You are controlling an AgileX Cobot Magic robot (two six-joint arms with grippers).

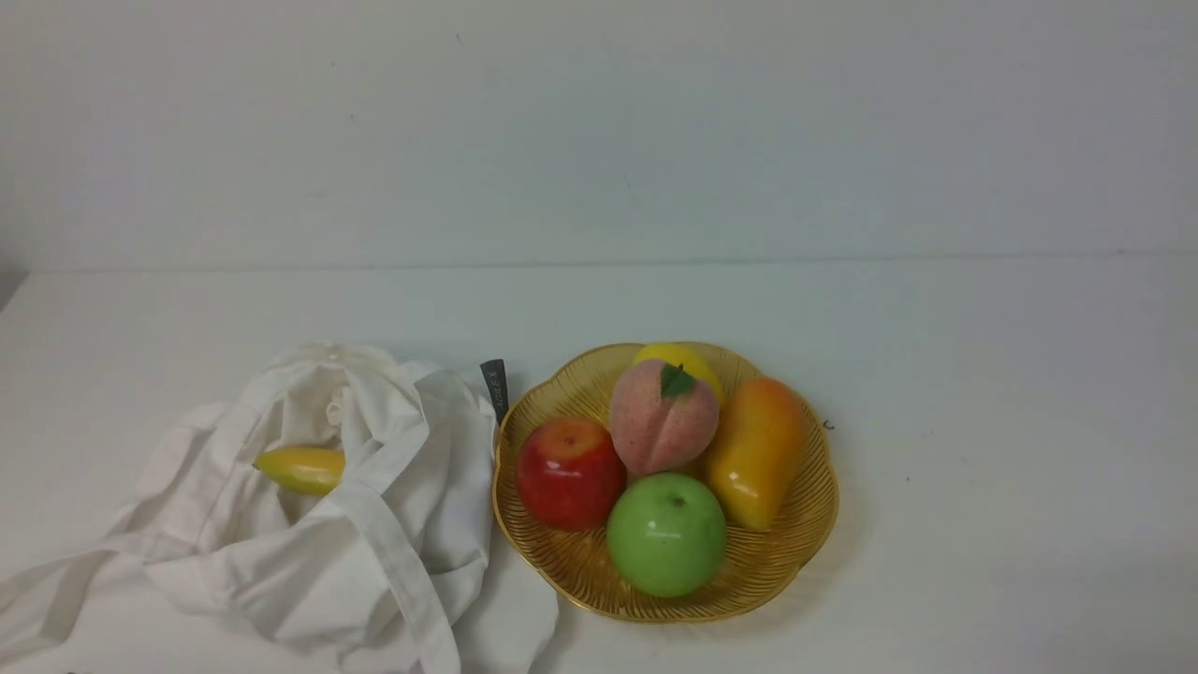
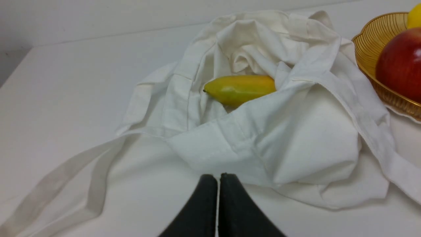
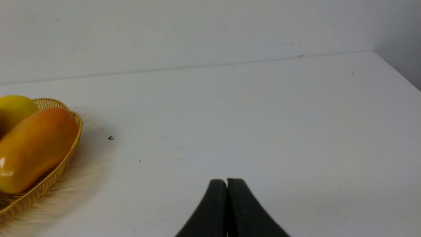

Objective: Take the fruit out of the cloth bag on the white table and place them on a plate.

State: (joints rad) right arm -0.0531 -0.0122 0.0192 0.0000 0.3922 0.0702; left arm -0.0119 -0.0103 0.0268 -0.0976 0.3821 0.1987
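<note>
The white cloth bag [image 1: 374, 505] lies crumpled on the white table [image 1: 983, 374] at the left, its mouth open. A yellow tapered fruit [image 1: 301, 468] lies in the bag's mouth; it also shows in the left wrist view [image 2: 241, 89]. The pink peach [image 1: 661, 419] sits on the golden plate [image 1: 814, 505] to the right of the bag. My left gripper [image 2: 218, 176] is shut and empty, just short of the bag [image 2: 296, 144]. My right gripper [image 3: 227, 181] is shut and empty over bare table, to the right of the plate [image 3: 70, 148]. Neither gripper shows in the front view.
The plate also holds a red apple [image 1: 569, 473], a green apple [image 1: 666, 534], an orange mango [image 1: 756, 449] and a yellow lemon [image 1: 688, 360]. The bag's straps [image 1: 56, 585] trail toward the front left. A dark label tab [image 1: 494, 386] stands by the plate's rim.
</note>
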